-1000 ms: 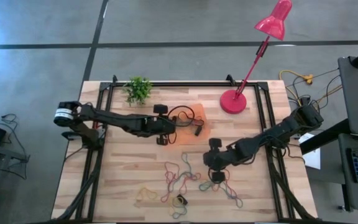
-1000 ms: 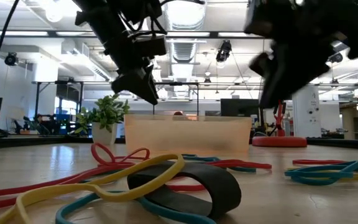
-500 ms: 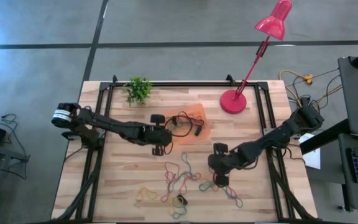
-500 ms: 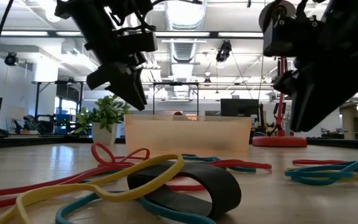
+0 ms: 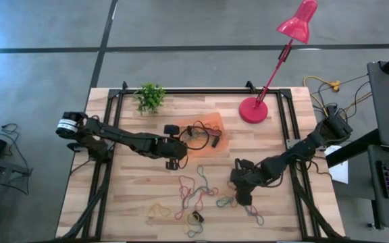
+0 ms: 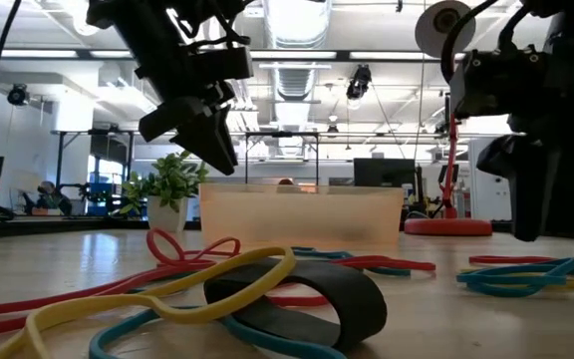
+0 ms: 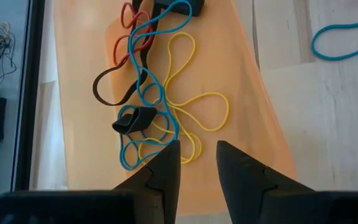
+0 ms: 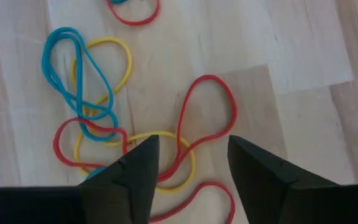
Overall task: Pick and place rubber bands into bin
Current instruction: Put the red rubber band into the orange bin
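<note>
Orange translucent bin, tangled coloured rubber bands inside

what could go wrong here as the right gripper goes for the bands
The right gripper is open above a tangle of rubber bands: red, yellow and blue loops overlap, so a pinch may drag several or let one slip. The left gripper hangs over the bin, so the arms could crowd each other there.
</note>
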Tool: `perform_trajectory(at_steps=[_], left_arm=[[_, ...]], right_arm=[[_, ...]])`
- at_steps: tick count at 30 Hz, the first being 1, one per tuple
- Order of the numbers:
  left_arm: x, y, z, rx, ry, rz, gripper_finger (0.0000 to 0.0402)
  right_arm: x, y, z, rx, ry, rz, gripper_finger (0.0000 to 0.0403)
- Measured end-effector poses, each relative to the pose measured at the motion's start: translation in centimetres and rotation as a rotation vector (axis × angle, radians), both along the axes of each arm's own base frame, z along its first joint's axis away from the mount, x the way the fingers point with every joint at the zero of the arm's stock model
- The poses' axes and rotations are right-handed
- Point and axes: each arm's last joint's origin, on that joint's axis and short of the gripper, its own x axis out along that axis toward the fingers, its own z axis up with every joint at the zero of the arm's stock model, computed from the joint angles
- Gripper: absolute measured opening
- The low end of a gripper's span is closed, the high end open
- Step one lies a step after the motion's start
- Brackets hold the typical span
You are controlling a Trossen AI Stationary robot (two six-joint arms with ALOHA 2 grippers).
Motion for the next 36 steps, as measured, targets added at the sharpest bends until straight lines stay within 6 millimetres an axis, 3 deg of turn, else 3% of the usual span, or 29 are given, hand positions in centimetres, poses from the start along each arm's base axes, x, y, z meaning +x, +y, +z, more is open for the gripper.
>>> perform_trajectory(at_steps=[6,17,36], left_arm=[[0.1,0.0,0.0,-0.001,-0.007,0.000,0.0089],[0.2,0.0,0.1,-0.001,-0.018,-0.002,0.0089],[0.2,0.0,0.1,-0.002,-0.020,-0.002,0.0089]], right_arm=[[0.1,-0.1,-0.2,-0.020,-0.010,-0.023,0.0194],[0.9,0.3,-2.7,-0.063,0.026,-0.024,0.0181],[0.6,0.1,-2.8,-0.127,0.052,-0.018,0.0060]])
